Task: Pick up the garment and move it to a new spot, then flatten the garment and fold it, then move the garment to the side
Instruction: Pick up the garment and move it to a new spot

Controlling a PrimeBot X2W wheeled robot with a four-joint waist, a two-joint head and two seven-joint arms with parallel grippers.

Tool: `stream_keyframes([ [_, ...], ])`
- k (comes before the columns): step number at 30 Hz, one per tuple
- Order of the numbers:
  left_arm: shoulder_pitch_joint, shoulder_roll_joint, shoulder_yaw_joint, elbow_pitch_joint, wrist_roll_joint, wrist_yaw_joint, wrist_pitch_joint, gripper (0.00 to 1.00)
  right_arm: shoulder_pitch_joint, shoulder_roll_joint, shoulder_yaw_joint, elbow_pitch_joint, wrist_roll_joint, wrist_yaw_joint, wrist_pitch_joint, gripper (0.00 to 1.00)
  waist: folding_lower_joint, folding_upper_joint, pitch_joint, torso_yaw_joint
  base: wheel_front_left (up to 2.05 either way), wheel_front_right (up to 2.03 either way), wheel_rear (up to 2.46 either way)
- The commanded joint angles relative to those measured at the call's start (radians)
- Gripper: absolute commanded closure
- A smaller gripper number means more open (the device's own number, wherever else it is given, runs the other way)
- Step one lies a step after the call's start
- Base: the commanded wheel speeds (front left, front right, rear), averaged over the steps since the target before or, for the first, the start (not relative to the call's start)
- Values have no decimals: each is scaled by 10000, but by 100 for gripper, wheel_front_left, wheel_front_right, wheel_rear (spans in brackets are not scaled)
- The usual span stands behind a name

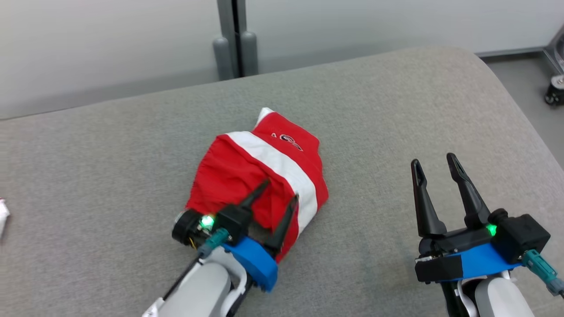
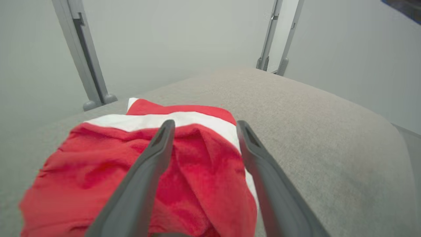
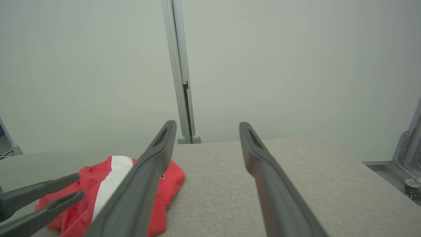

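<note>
Our left gripper [image 1: 281, 191] stands spread over the crumpled red-and-white cloth garment [image 1: 233, 171], gripping nothing; our right gripper [image 1: 432, 160] gapes empty. Head view adds black lettering [image 1: 288, 140].

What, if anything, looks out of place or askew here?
The red-and-white garment lies bunched and creased on the grey surface, not flat. A small white scrap sits at the head view's left edge, too cropped to identify.

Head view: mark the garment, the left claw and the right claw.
garment [image 1: 233, 171], head view, red cloth left of its white stripe.
left claw [image 1: 281, 189], head view, midway between its open fingertips, over the garment.
right claw [image 1: 432, 159], head view, midway between its open fingertips.
</note>
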Motion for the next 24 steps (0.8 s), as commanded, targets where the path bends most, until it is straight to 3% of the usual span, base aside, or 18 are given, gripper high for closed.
stream_keyframes([
  [1,-109,77,379,-408,19,166,-54,0,159,-45,-13,70,-64,1,-35,0,1,0,-120,122,0,0,0],
  [12,1136,928,3290,-2764,685,937,-51,0,512,-47,-162,355,-294,1,-35,0,1,0,-614,1062,0,0,0],
  [13,1461,1040,3893,-3146,826,1012,-51,0,566,-45,-192,443,-334,1,-35,0,1,0,-672,1263,0,0,0],
  [24,3203,926,6194,-4017,1551,978,-52,0,823,-48,-523,974,-485,3,-35,0,1,0,-997,2091,0,0,0],
])
